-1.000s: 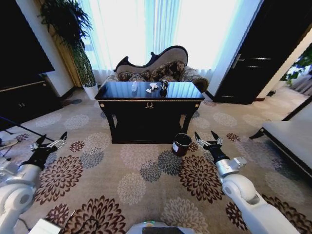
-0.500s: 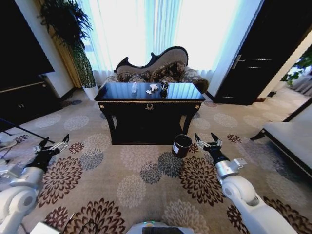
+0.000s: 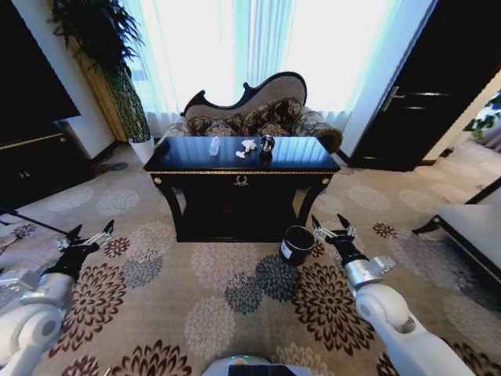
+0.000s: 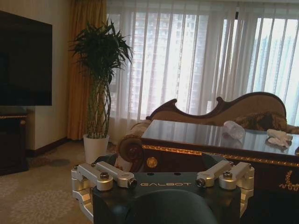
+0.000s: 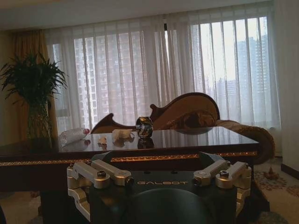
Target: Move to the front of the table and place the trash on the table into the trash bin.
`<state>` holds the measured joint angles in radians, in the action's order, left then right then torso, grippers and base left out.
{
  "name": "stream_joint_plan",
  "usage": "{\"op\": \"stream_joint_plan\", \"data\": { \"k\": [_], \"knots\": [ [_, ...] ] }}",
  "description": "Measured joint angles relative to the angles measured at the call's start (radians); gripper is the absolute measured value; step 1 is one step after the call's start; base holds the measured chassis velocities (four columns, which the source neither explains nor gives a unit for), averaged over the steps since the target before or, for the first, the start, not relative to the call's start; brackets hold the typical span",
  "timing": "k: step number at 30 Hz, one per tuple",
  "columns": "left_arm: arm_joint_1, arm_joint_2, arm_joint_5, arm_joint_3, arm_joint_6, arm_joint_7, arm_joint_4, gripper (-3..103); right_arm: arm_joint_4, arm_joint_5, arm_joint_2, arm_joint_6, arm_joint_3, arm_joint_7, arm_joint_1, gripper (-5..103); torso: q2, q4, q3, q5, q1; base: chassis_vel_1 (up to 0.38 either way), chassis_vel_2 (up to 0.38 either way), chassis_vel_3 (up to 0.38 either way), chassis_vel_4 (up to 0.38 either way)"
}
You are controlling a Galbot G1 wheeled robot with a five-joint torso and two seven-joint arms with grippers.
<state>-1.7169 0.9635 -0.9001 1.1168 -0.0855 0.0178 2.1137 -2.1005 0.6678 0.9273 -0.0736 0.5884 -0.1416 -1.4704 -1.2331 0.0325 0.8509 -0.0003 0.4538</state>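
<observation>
Down low near the robot, the left gripper (image 3: 88, 235) hangs over the flowery carpet (image 3: 235, 290) on the left side with its fingers spread wide and nothing in them. The right gripper (image 3: 332, 229) hangs over the carpet on the right side, also wide open and holding nothing. Just beside the right gripper, toward the middle, stands the trash bin (image 3: 297, 244), a small round black can with a white label on its side, sitting on the carpet by the table's right front leg. Behind it is the table (image 3: 196, 167), long, black and shiny, with gold trim along its edge, a gold badge on the front and curved legs. The trash lies on the tabletop, well apart from both grippers: a clear plastic bottle (image 3: 214, 146) toward the left, white crumpled paper (image 3: 247, 146) in the middle, and a dark shiny round thing (image 3: 267, 144) just to its right. Behind the table is a curvy sofa (image 3: 258, 106), then bright curtains (image 3: 258, 47), with a tall green plant (image 3: 109, 55) at the far left.
</observation>
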Motion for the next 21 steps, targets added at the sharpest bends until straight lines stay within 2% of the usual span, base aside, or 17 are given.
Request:
{"op": "stream_joint_plan", "data": {
  "k": [21],
  "knots": [
    [-0.017,0.001,-0.027,-0.001,-0.006,-0.003,0.01,100,-0.019,-0.008,0.003,0.004,-0.01,0.0,-0.004,100,0.0,0.0,0.0,0.0,0.0,-0.134,0.129,0.133,-0.128]
  ]
}}
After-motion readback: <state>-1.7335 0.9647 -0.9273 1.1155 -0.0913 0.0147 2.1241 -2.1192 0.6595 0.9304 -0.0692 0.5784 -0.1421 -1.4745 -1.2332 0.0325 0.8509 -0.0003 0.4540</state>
